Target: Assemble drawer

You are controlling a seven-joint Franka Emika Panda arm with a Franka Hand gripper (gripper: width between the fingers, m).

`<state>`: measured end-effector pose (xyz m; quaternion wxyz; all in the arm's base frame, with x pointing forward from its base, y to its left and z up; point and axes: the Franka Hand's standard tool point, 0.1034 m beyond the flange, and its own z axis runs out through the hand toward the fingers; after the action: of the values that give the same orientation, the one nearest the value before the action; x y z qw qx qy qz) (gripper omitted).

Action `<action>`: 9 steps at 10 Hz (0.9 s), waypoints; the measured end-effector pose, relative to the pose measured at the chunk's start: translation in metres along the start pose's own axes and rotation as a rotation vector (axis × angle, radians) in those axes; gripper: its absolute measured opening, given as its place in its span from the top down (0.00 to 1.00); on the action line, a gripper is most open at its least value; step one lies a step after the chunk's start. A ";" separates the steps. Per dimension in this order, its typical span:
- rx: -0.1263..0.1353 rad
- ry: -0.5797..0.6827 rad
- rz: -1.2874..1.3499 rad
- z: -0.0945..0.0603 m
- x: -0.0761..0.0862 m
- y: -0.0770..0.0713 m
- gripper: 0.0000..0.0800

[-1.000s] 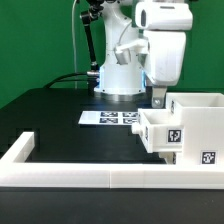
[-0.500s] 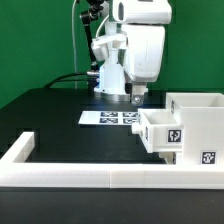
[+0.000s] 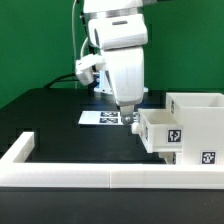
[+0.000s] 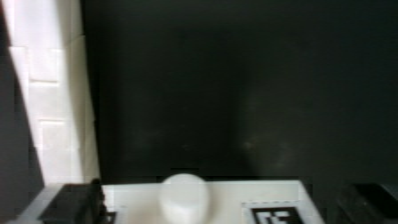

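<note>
Your drawer (image 3: pixel 183 128) sits on the tabletop (image 3: pixel 60 115) at the exterior view's right, its far side cut off by the frame edge. In the wrist view a white front and rounded knob (image 4: pixel 183 195) show, blurred. The end effector (image 3: pixel 128 113) hangs just beside the drawer, over its knob; its fingers (image 4: pixel 71 203) stand wide apart, holding nothing. A white rail (image 3: pixel 100 173) fences the near edge.

One robot arm (image 3: pixel 118 50); one gripper (image 3: pixel 128 113); one marker board (image 3: pixel 108 118); two white drawer boxes (image 3: pixel 166 130) (image 3: pixel 203 125), nested; one white rail (image 3: pixel 90 172) along the table (image 3: pixel 50 115) edge; one knob (image 4: pixel 183 195).
</note>
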<state>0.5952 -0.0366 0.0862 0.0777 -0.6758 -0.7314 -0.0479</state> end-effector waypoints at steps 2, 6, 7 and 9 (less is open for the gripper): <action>0.004 0.063 0.011 0.009 -0.006 0.005 0.19; -0.004 0.073 -0.010 0.016 0.017 0.016 0.19; -0.013 0.072 -0.021 0.017 0.022 0.018 0.19; -0.013 0.072 -0.016 0.018 0.019 0.018 0.19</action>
<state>0.6104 -0.0132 0.0716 0.0989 -0.6682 -0.7333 -0.0775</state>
